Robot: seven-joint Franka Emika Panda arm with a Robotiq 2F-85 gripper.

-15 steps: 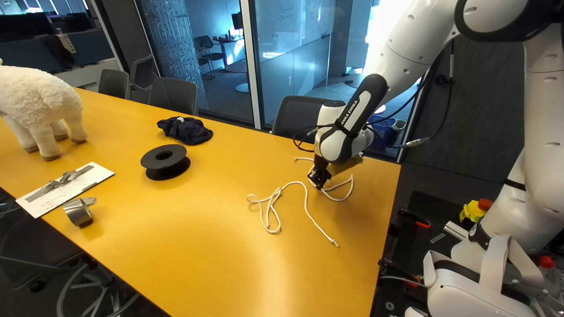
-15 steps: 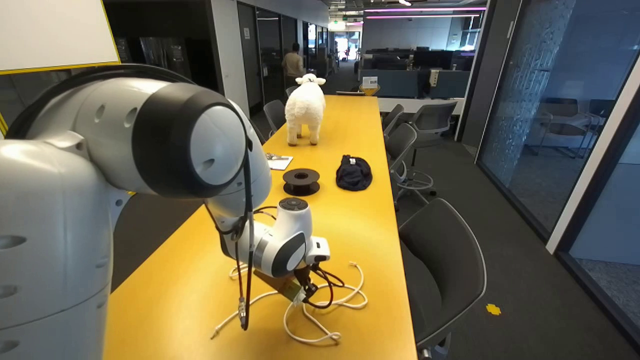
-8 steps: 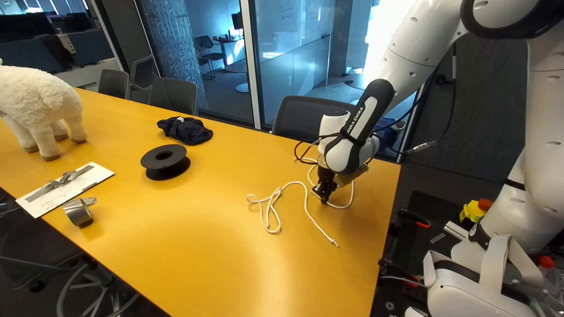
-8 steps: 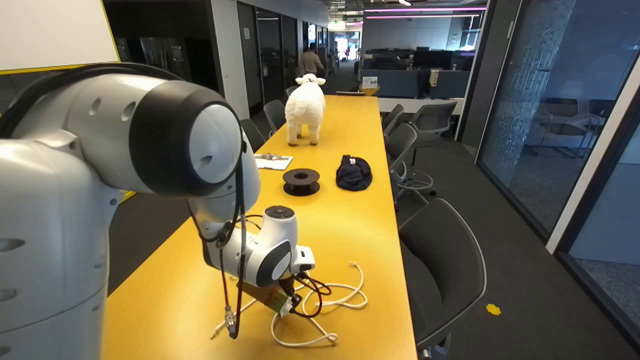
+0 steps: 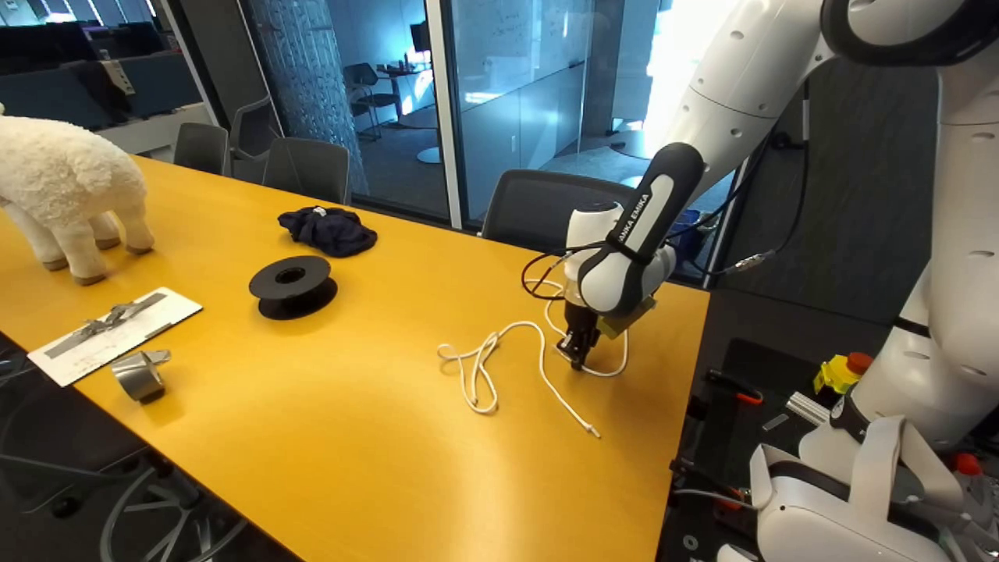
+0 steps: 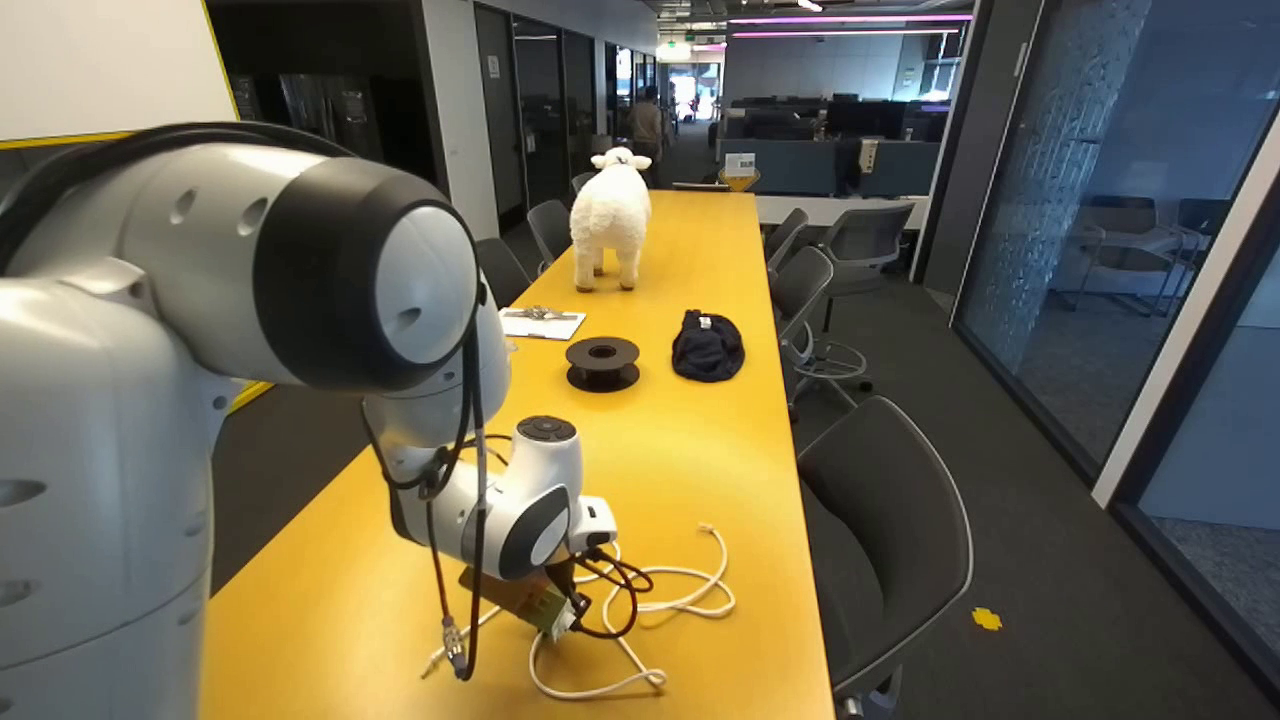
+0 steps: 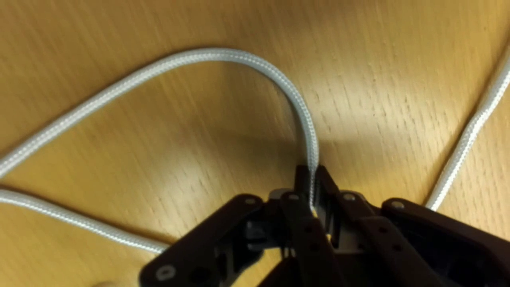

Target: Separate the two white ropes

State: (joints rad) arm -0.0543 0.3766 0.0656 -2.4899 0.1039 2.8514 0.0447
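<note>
From here, two thin white ropes [image 5: 542,351] lie on the worktop [image 5: 375,437]: one in slack loops with a long tail, the other, finely braided, pinched in the end effector [image 7: 312,171] and bowing out from its tips. Over the last second that grip has dragged its bend away from the chair [image 6: 890,515]; the slack loops haven't budged. Whether the ropes touch, I can't quite tell.

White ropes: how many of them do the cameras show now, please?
2: one white rope is pinched in the gripper, and another rope lies beside it, nearer the black spool. More may be hidden behind the arm.
</note>
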